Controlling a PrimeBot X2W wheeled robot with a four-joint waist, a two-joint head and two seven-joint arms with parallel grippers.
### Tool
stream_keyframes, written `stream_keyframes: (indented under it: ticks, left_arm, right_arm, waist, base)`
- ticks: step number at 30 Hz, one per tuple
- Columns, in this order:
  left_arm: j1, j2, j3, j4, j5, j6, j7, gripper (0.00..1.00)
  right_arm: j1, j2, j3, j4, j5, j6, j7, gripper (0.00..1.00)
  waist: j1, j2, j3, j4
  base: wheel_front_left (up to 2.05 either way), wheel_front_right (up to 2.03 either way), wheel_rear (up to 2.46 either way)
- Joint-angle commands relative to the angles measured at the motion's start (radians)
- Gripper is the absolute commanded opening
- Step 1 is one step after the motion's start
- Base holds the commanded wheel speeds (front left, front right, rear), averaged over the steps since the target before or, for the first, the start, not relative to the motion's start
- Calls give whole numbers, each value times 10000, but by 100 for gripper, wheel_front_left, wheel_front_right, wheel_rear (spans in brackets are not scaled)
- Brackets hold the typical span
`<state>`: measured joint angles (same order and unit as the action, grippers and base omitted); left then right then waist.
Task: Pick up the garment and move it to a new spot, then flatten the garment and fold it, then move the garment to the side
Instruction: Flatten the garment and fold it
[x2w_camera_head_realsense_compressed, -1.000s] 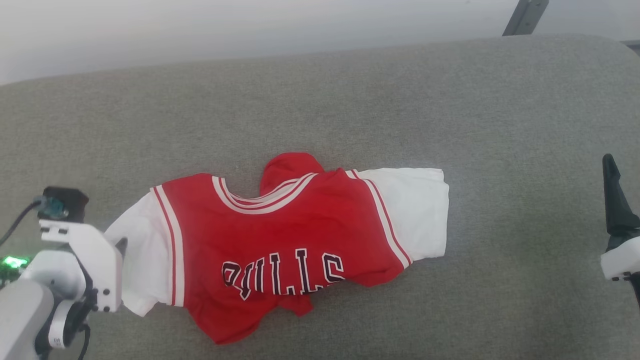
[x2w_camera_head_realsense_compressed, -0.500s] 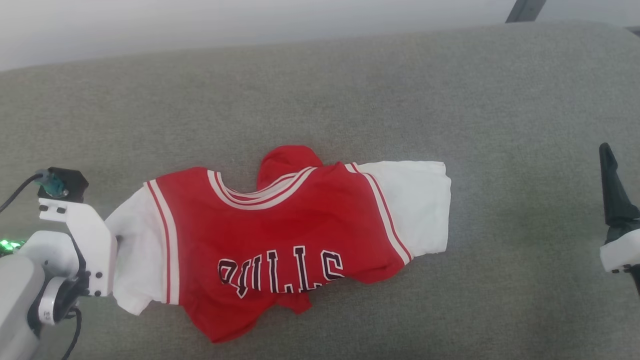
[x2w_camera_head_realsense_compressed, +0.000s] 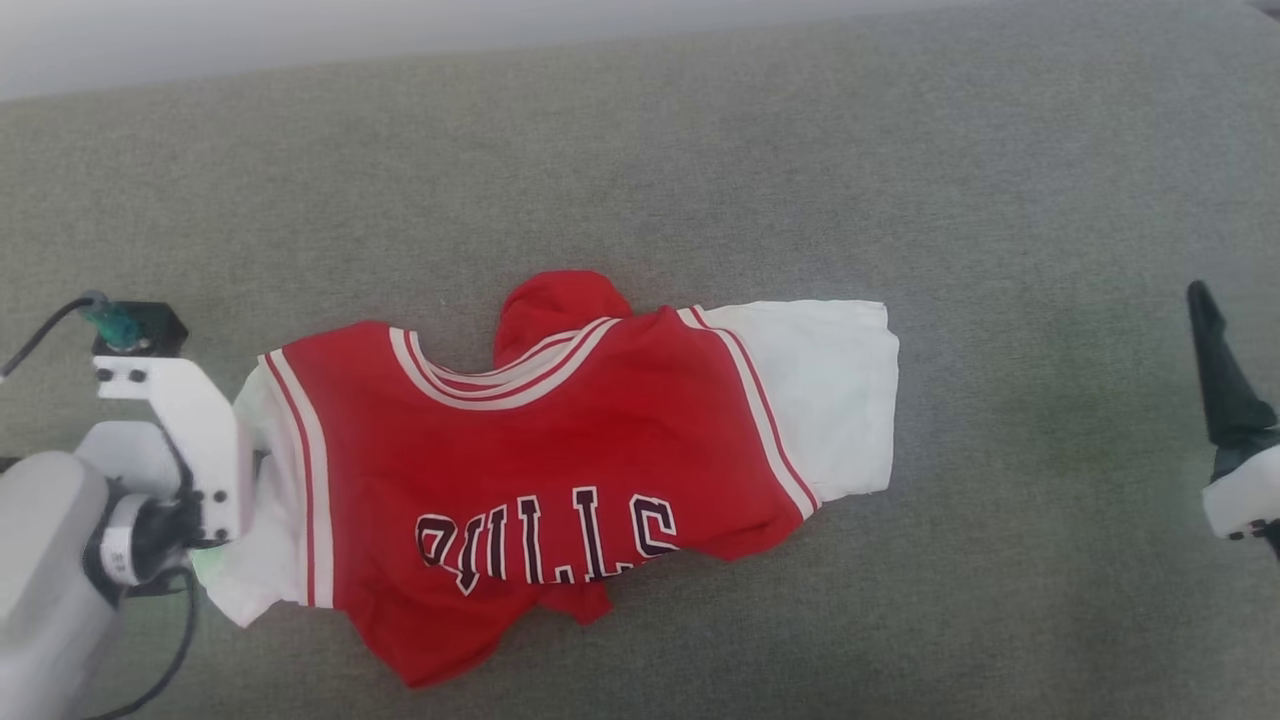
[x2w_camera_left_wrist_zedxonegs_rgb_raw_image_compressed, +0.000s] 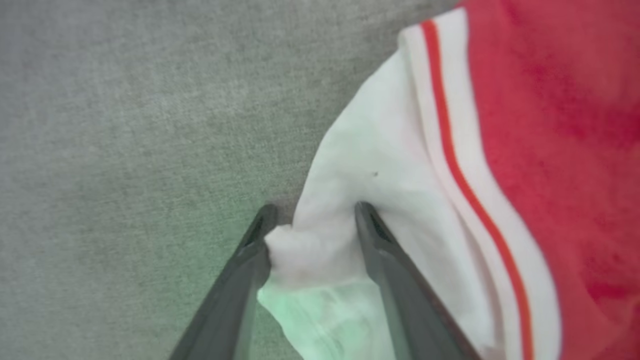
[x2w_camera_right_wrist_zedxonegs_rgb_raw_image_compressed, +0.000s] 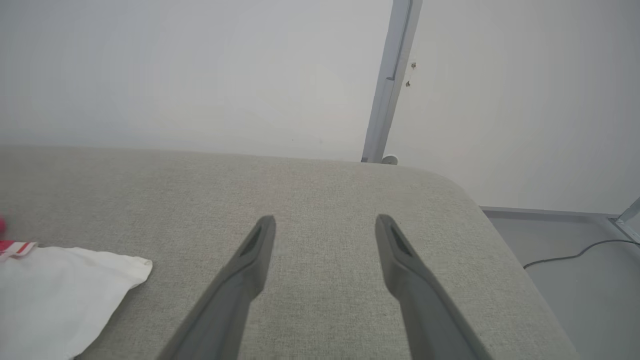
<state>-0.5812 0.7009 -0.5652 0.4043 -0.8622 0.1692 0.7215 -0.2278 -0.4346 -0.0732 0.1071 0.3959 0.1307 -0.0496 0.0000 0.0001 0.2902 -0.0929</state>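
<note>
The garment (x2w_camera_head_realsense_compressed: 540, 450), a small red jersey with white sleeves and dark "BULLS" lettering, lies rumpled on the grey cushion (x2w_camera_head_realsense_compressed: 640, 180). Its collar points to the far side and its hem is bunched underneath. My left gripper (x2w_camera_left_wrist_zedxonegs_rgb_raw_image_compressed: 312, 215) is down at the jersey's left sleeve (x2w_camera_left_wrist_zedxonegs_rgb_raw_image_compressed: 370, 165). A bunch of white cloth sits between its two fingers, which still stand well apart. In the head view the left wrist mount (x2w_camera_head_realsense_compressed: 190, 440) covers that sleeve's edge. My right gripper (x2w_camera_right_wrist_zedxonegs_rgb_raw_image_compressed: 325, 225) hovers open and empty over bare cushion, right of the other sleeve (x2w_camera_right_wrist_zedxonegs_rgb_raw_image_compressed: 60, 290). One of its dark fingers (x2w_camera_head_realsense_compressed: 1215, 370) rises at the right edge.
The cushion's rounded far right corner (x2w_camera_right_wrist_zedxonegs_rgb_raw_image_compressed: 450, 185) drops to a grey floor with a cable (x2w_camera_right_wrist_zedxonegs_rgb_raw_image_compressed: 575, 255). A pale wall and a metal post (x2w_camera_right_wrist_zedxonegs_rgb_raw_image_compressed: 390, 80) stand behind it. Bare cushion lies beyond and to the right of the jersey.
The head camera has tilted, sliding the whole picture up. My left wrist has come in over the left sleeve's edge and its jaws have narrowed around the cloth. The right gripper has kept its place.
</note>
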Motion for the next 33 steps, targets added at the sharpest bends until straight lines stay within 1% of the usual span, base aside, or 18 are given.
stream_keyframes:
  ticks: [1,3,8,13,17,19,21,22,23,26,29,32,33]
  left_arm:
    - [231,-405,-301,216,-85,-162,168,0]
    - [123,-428,-332,281,-54,-267,144,0]
    - [-320,-587,-424,282,118,-350,37,0]
    - [-745,-871,-534,253,307,-381,-59,0]
    - [-1095,-1195,-671,253,389,-486,-194,0]
    - [-1258,-1357,-755,278,431,-538,-246,0]
    - [-1396,-1523,-837,309,505,-572,-271,0]
    - [-1472,-1598,-883,332,531,-597,-293,0]
    - [-1472,-1598,-883,332,531,-597,-293,0]
    - [-1615,-1828,-981,405,605,-659,-437,0]
    - [-1700,-2034,-1046,523,599,-754,-551,0]
    - [-1804,-2172,-1099,730,618,-844,-692,0]
    - [-1825,-2214,-1113,801,616,-883,-739,0]
  right_arm:
    - [-60,-69,156,-38,126,1,145,100]
    - [-46,-183,435,-98,374,1,520,100]
    - [-276,-872,1850,-510,1256,1,1881,100]
    - [-974,-1487,3089,-680,2178,1,3237,100]
    - [-1732,-1692,3927,-507,2861,-1,4204,100]
    - [-2105,-1845,4338,-368,2978,1,4634,100]
    - [-2423,-1864,4669,-87,3144,1,5076,100]
    - [-2570,-1944,4830,58,3093,1,5296,100]
    - [-2570,-1944,4830,58,3093,1,5296,100]
    - [-2948,-1976,5244,601,3091,1,5973,100]
    - [-3139,-1879,5705,1193,3230,2,6683,100]
    - [-3234,-1641,6091,1722,3524,2,7264,100]
    - [-3268,-1663,6267,1845,3502,4,7443,87]
  waist:
    - [0,-1,31,45]
    - [0,-1,70,131]
    - [0,-1,181,445]
    - [0,-1,367,833]
    - [0,-1,509,1175]
    - [0,-1,584,1355]
    - [0,-1,662,1529]
    - [0,-1,699,1620]
    - [0,-1,699,1620]
    - [0,-1,796,1835]
    - [0,-1,869,2008]
    - [0,-1,890,2099]
    - [0,-1,889,2125]
  base:
    - [0,0,0]
    - [0,0,0]
    - [0,0,0]
    - [0,0,0]
    - [0,0,0]
    - [0,0,0]
    - [0,0,0]
    - [0,0,0]
    - [0,0,0]
    - [0,0,0]
    - [0,0,0]
    - [0,0,0]
    - [0,0,0]
